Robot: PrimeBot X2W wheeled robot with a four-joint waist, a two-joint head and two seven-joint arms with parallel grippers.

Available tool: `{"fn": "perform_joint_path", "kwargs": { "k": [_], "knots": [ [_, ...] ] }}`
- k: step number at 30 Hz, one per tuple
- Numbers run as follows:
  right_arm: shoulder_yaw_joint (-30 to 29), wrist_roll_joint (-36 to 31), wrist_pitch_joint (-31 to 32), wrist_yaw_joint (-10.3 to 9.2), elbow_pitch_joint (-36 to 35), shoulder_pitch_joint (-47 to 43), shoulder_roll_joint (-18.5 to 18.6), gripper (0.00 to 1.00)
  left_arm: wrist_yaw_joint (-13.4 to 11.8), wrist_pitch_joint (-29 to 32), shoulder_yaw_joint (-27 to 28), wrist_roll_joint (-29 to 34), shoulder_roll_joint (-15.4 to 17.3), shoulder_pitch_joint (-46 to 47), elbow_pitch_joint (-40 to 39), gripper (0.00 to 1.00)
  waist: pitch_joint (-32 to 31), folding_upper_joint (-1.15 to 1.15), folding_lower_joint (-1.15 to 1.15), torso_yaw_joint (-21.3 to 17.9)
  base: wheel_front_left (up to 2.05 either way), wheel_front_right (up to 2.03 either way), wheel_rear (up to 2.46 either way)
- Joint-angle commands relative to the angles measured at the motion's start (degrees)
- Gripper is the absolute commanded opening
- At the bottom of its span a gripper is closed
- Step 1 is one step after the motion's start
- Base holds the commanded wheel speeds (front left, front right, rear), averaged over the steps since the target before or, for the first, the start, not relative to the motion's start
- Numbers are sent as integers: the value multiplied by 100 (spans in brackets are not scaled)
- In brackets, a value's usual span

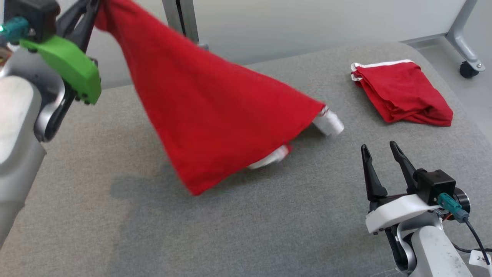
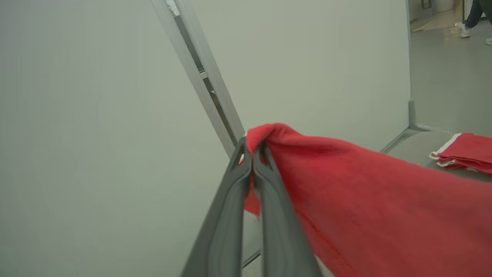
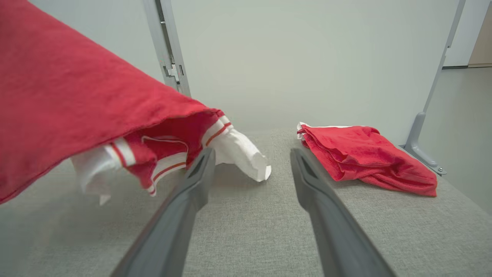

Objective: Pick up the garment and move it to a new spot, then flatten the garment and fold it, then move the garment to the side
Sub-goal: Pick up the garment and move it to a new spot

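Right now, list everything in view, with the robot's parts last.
garment: one, red with white sleeves, hanging slanted from upper left toward the surface's middle.
folded cloth: one, red with white trim, far right of the surface.
padded surface: one, grey, beneath both.
partition: one, pale, behind the surface.
wheeled leg: one, grey, far right.
person's shoes: two, white, on the distant floor.
left fingers: two, dark, shut on the garment's top.
right fingers: two, dark, open, lower right.

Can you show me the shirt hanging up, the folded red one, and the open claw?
Shirt point(image 1: 215, 115): head view, on its red body.
Folded cloth point(image 1: 403, 92): head view, on its top layer.
Right gripper point(image 1: 378, 145): head view, midway between its fingertips.
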State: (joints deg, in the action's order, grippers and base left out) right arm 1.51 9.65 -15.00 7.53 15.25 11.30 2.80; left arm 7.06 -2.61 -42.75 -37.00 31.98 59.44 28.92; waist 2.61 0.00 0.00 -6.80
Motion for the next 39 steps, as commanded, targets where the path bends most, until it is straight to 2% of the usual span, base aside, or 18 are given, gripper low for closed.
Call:
{"fn": "perform_joint_path", "kwargs": {
  "k": [1, 6, 13, 19, 26, 27, 28, 29, 35, 39],
  "knots": [
    [-11, -36, -25, -9, -37, 94, 20, 100, -63, -48, -11, -56, 60, -205, 221, 0, 282, 0, 0, -37, 0, 0, 0],
    [49, -60, -25, -9, -124, 282, 20, 100, -236, -272, -41, 38, 78, -428, 1035, 0, 776, 0, 0, -129, 0, 0, 0],
    [170, -50, -25, -9, -238, 618, 20, 100, -564, -894, 102, 193, 3, -53, 1841, 0, 1450, 0, 0, -304, 0, 0, 0],
    [239, -14, -25, -9, -281, 804, 20, 100, -547, -1150, 74, 452, -16, 495, 2167, 0, 1751, 0, 0, -402, 0, 0, 0],
    [336, 17, -26, -9, -251, 898, 20, 100, -612, -1231, 81, 555, -228, 798, 2461, 0, 1823, 0, 0, -430, 0, 0, 0],
    [363, 38, -26, -9, -236, 896, 20, 100, -626, -1243, 118, 515, -280, 746, 2507, 11, 1816, 0, 0, -427, 0, 0, 0],
    [373, 47, -26, -9, -227, 889, 20, 100, -640, -1249, 133, 494, -325, 683, 2542, 31, 1807, 0, 0, -421, 0, 0, 0],
    [383, 50, -26, -9, -216, 876, 20, 100, -657, -1258, 161, 454, -377, 599, 2589, 100, 1789, 0, 0, -408, 0, 0, 0],
    [339, 9, -26, -9, -149, 751, 21, 100, -564, -1262, 420, 186, -602, 201, 2675, 100, 1605, 0, 0, -266, 0, 0, 0],
    [257, -77, -26, -9, -87, 641, 21, 100, -530, -1258, 743, 34, -695, -263, 2295, 100, 1366, 0, 0, -102, 0, 0, 0]
  ]
}}
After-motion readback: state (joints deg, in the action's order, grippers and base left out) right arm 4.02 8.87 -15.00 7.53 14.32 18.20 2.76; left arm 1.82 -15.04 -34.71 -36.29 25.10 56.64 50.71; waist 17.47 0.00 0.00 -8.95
